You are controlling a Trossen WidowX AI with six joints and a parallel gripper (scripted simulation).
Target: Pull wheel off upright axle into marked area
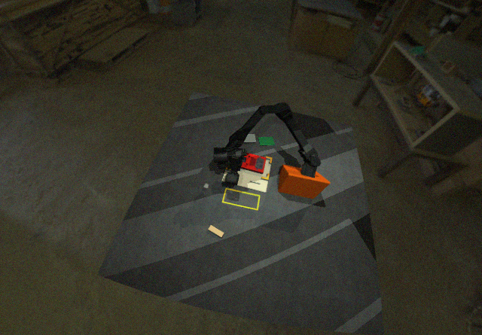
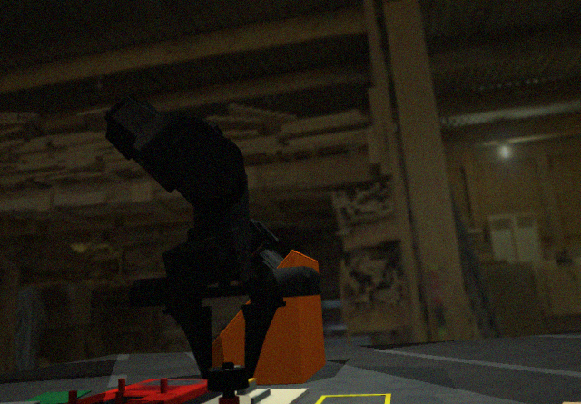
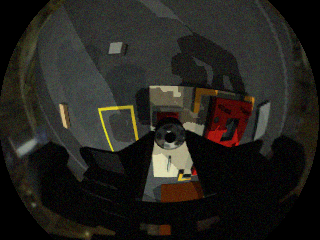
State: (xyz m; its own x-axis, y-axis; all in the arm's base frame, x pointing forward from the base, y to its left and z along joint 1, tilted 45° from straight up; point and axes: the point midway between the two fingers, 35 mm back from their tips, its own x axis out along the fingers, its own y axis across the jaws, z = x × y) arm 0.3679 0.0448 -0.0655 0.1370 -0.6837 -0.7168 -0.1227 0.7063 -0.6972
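Observation:
My gripper [image 2: 228, 376] [image 3: 169, 133] points down and is shut on the black wheel [image 2: 216, 379] [image 3: 161, 136], one finger on each side. The wheel is raised above the red foot [image 2: 229, 399] of the upright axle [image 2: 228, 365] [image 3: 170, 137], whose tip still shows through the wheel's centre. The axle stands on the cream board [image 1: 258, 186] [image 2: 291, 394] [image 3: 167, 172]. The marked area is a yellow outline [image 1: 240, 205] [image 2: 356, 395] [image 3: 116, 107] on the table beside the board. In the top view the arm hides the wheel.
A red part [image 1: 248, 164] [image 3: 214, 135] with pegs lies beside the wheel. A large orange block [image 1: 303, 185] [image 2: 300, 343] stands at the arm's base. A green tile [image 1: 266, 141], a pale tile [image 1: 251, 138], a tan block [image 1: 215, 231] and a small grey block [image 1: 205, 186] lie around.

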